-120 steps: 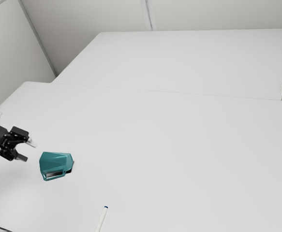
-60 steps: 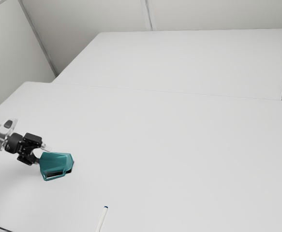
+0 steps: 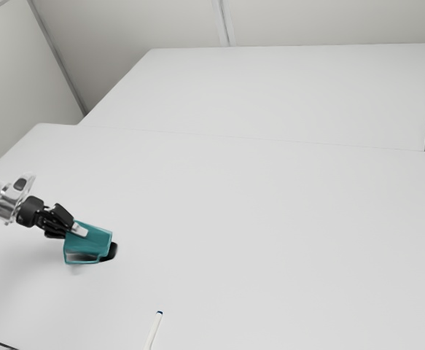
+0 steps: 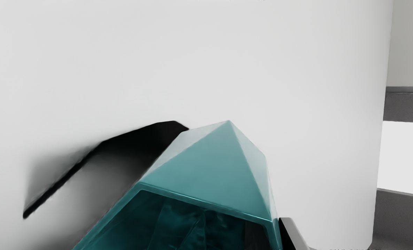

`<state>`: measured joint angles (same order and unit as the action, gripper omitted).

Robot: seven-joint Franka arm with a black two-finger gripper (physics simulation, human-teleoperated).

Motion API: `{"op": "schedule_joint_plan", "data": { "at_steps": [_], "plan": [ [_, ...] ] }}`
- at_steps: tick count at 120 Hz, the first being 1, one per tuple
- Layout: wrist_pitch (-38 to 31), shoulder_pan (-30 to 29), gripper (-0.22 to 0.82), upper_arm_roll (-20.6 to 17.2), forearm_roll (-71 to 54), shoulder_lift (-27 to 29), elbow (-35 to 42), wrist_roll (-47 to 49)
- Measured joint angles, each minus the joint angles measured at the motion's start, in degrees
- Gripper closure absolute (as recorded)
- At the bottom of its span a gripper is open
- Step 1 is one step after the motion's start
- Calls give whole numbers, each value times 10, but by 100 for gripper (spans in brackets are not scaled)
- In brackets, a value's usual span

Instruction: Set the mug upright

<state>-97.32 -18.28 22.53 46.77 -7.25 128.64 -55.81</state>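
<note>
Evidently, the teal mug (image 3: pixel 92 242) is being held on its side rather than upright, at the left of the exterior view, a little below mid-height. It is clamped at its rim by the black two-finger gripper (image 3: pixel 78 230): one finger (image 4: pixel 292 234) is set against the outside of the wall, and a dark strip just within the mouth is best read as the other. Such a hold was presumably chosen because the mouth is turned toward the arm — a thin wall is easily pinched from there, and the mug can be swung by it.

A dark shadow (image 4: pixel 137 146) is cast beside the mug, set off from much of its side, so the body is probably raised somewhat (how far cannot be told). For the task, the base would need to be brought down and the mouth turned up; slipping or pivoting at the pinched rim may be the main risk.

Counted, there are one mug, one gripper and one white marker (image 3: pixel 154 332) with a blue end, left lying at bottom centre-left of the exterior view, well apart from the work — likely no part of it. Two white tabletops are seen, the nearer (image 3: pixel 256 240) and the farther (image 3: pixel 270 91).
</note>
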Motion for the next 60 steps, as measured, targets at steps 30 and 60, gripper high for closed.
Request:
{"op": "schedule_joint_plan", "data": {
  "at_steps": [30,60],
  "plan": [
    [0,10,77,-10,-6,36,3,-12],
    [-22,16,78,-59,-83,87,-40,16]
  ]
}}
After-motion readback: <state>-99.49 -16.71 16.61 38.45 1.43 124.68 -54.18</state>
